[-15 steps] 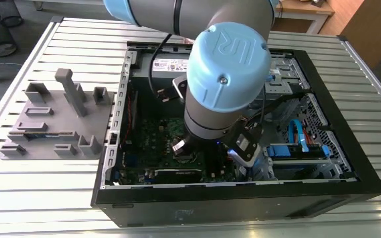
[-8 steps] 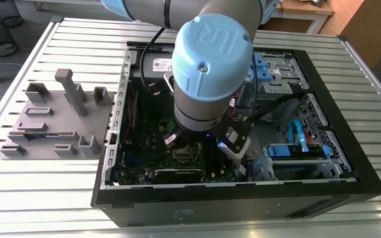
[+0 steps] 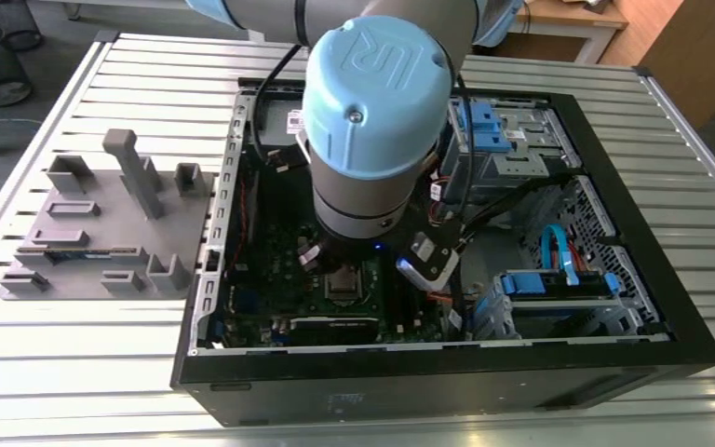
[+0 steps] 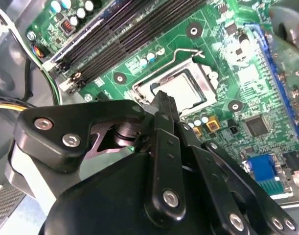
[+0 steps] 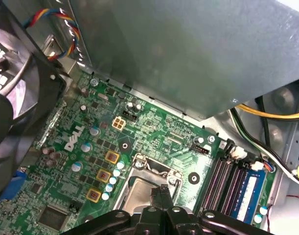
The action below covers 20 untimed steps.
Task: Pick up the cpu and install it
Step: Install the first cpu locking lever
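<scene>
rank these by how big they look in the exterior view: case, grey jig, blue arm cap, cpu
1. case
2. grey jig
3. blue arm cap, nearer the camera, so it may look bigger than it is
4. cpu, smallest by far

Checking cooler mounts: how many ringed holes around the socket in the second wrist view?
3 holes: one by the lever, one by the RAM slots, one by the blue slot. A fourth may hide behind the pincer.
</scene>
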Motion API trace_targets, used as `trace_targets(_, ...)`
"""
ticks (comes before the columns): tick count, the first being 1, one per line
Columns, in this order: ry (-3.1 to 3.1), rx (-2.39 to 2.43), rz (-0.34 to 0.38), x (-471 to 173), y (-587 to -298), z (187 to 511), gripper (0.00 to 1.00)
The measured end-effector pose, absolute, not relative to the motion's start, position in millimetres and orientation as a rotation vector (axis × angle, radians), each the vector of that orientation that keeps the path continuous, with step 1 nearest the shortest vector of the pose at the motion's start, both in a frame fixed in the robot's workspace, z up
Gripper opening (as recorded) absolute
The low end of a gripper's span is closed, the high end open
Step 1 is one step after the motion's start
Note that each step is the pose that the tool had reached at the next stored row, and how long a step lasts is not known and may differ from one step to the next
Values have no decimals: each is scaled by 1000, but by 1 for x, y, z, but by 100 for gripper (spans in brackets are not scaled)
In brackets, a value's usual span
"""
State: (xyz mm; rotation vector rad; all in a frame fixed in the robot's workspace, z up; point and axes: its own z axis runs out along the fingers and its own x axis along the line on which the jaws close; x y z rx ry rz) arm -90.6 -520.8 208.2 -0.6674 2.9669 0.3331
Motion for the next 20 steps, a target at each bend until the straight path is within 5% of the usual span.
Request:
trace_targets(13,2968,-665,326,-92,-514,220,11)
trace_targets(20,3001,-672,180,-92,-514,224,11)
